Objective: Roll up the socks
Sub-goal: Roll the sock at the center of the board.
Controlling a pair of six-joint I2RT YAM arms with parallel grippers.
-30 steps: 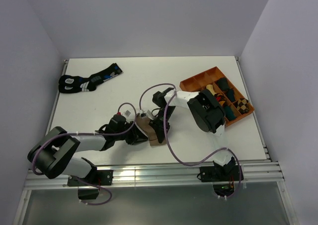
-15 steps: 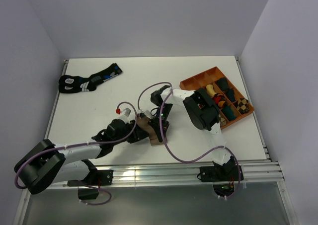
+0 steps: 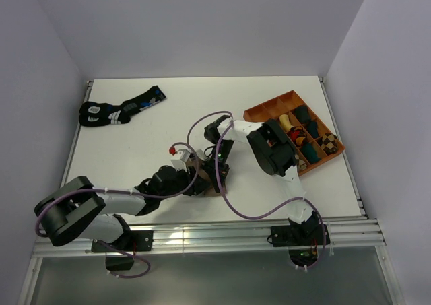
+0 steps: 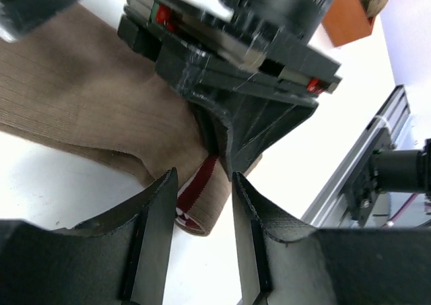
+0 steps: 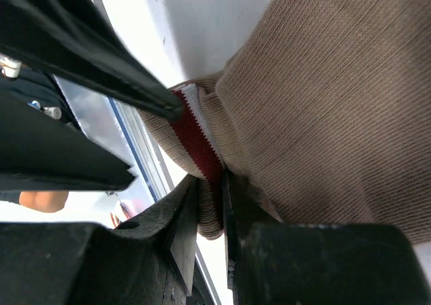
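The tan sock lies flat on the worktop, close to the near edge and about midway along it, well apart from the orange tray toward the far right corner. I cannot make out a white sock under the two arms.

The right gripper has its fingers pressed almost together on the folded edge of the striped cuff, pinching cloth between them. The left gripper sits just beside it with its fingers spread and the same cuff end lying in the gap, not yet squeezed.

By the look of the ribbed knit, this is light, limp cloth with some stretch. It will likely sag, bunch and slide on the smooth worktop rather than turn as one piece. The cuff looks like the best hold, being the thickest and firmest part, with doubled layers that give the fingers something to bite. A shallow pinch on one layer would probably slip out or peel the fold open, so both layers should go deep between the fingers, with the free length kept taut while the roll is started.
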